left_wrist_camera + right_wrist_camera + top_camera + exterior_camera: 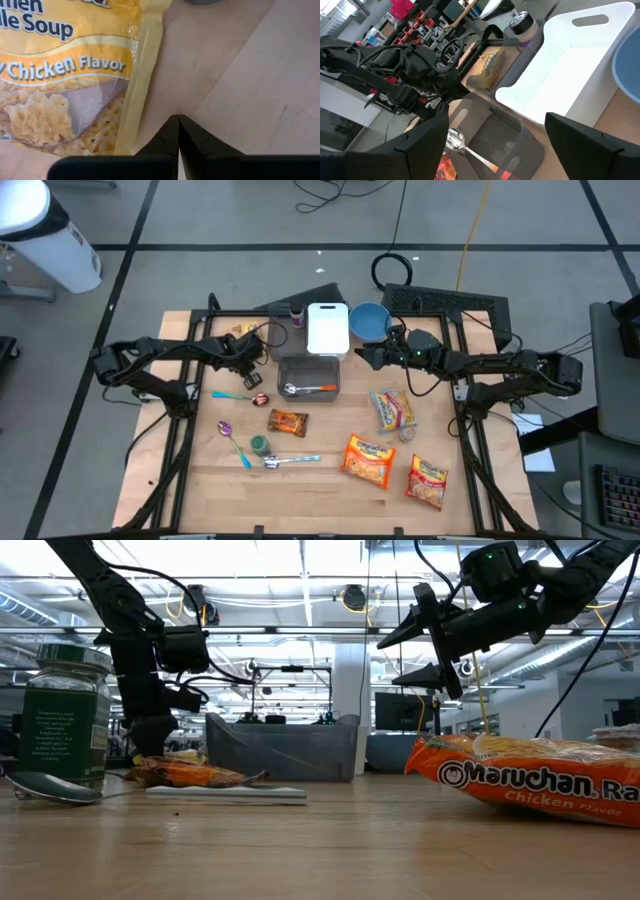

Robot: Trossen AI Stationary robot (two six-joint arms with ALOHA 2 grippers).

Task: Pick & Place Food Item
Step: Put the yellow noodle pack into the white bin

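high view first: your left gripper point(252, 372) sits low at the table's point(330, 495) left rear, near a candy piece point(262, 395) and a blue spoon point(232, 394), while the right gripper point(372, 356) hangs beside the grey bin point(309, 376), which holds only a spoon. ramen packets point(369, 459) lie at the front right, none of them in the bin or the white tray point(327, 330).

low view: the right arm's fingers point(437, 675) stand wide apart in the air, holding nothing, well above the maruchan packet point(530, 781). the left arm comes down behind the jar point(64, 716).

left wrist view: your left fingers point(165, 137) are pressed together, tips meeting on bare wood just beside a chicken flavor noodle packet point(75, 65). i read that as a closure that caught nothing.

right wrist view: bin and tray show below, the bin with only the spoon in it.

my judgement: no food placed yet; the pick itself is still to do.
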